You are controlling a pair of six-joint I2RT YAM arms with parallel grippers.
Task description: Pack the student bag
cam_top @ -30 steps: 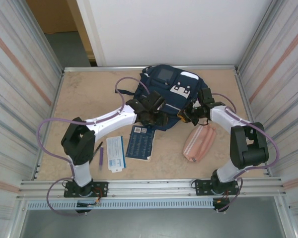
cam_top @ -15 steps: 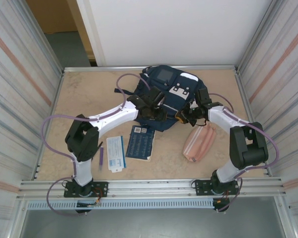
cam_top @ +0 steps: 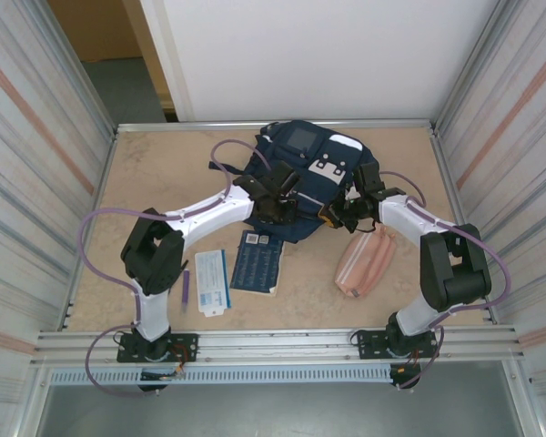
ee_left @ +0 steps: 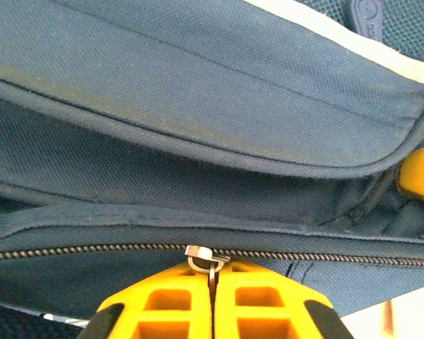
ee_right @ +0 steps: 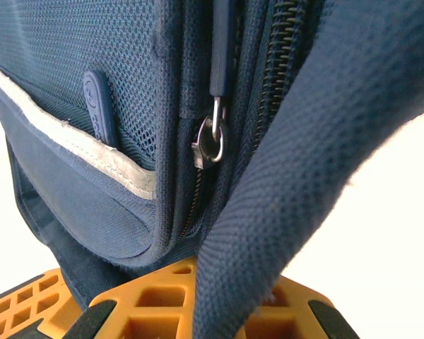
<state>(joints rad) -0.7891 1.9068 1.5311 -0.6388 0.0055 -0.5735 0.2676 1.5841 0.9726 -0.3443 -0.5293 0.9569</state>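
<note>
The student bag [cam_top: 305, 168] lay at the far middle of the table [cam_top: 164, 182], close to the back wall, its near edge hidden from above under both wrists. The left gripper [ee_left: 212, 272] was clenched on the small metal zipper pull [ee_left: 201, 258], while the right gripper [ee_right: 219, 282] was clamped on a navy fabric band [ee_right: 268, 212] of the bag that covered its fingertips. Bare tabletop lay open left of the bag, while a pink pouch [cam_top: 366, 261], a navy booklet [cam_top: 257, 261] and a white card [cam_top: 212, 281] lay nearer the arms' bases.
</note>
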